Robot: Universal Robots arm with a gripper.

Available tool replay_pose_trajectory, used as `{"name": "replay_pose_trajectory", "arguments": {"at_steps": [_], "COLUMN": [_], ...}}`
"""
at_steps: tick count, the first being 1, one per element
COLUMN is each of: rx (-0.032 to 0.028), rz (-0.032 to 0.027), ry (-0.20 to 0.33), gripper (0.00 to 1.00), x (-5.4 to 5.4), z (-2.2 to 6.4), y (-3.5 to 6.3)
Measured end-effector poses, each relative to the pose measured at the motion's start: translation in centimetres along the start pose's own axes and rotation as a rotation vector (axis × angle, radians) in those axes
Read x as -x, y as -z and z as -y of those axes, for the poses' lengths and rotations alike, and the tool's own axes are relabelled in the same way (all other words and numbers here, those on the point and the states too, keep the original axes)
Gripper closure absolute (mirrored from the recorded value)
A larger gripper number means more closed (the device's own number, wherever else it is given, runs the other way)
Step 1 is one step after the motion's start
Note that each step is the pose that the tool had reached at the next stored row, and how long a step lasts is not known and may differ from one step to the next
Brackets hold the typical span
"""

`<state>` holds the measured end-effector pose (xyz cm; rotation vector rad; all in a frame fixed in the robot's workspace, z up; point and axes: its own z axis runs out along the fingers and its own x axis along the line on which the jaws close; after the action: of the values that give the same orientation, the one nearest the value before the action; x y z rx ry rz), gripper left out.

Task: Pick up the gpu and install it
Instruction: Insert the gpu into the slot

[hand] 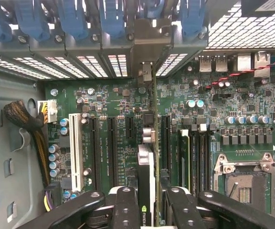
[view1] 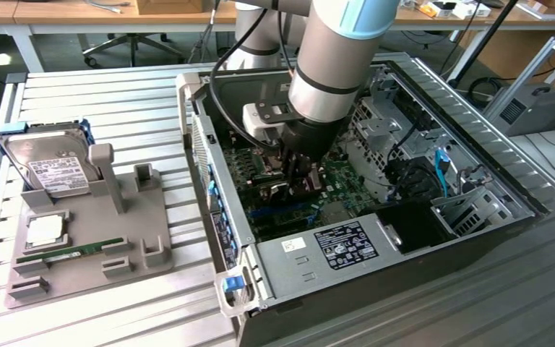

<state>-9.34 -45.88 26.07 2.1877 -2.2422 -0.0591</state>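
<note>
Robot arm reaching down into an open computer case (view1: 470,217) on a slatted table (view1: 113,94), pincer (hand: 147,200) clamped on the gpu (hand: 147,181) — card held edge-on, upright over the green motherboard (hand: 113,100), its metal bracket at the rear slots — hard drive (view1: 51,170) on a grey holder (view1: 84,253) beside the case.

the gpu (hand: 147,186) stands on edge inside the open computer case (view1: 470,217), seen edge-on in the wrist view: a thin card with a green board, a black cooler on one face and a small green logo on its near end. its silver metal bracket (hand: 146,71) reaches to the rear slot openings of the case, under the row of blue latches. the card's lower edge runs along a long slot on the green motherboard (hand: 113,138), between the black expansion slots; whether it is fully seated cannot be told. in the exterior view it sits near the middle of the case, held between the end effector (view1: 302,181) fingers.
</note>
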Motion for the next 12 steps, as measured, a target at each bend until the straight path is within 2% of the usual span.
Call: {"name": "replay_pose_trajectory", "arguments": {"at_steps": [12], "rx": [0.0002], "rz": [-0.0003], "ry": [0.004], "gripper": [0.73], "x": [-0.01], "z": [0.01], "y": [-0.26]}}
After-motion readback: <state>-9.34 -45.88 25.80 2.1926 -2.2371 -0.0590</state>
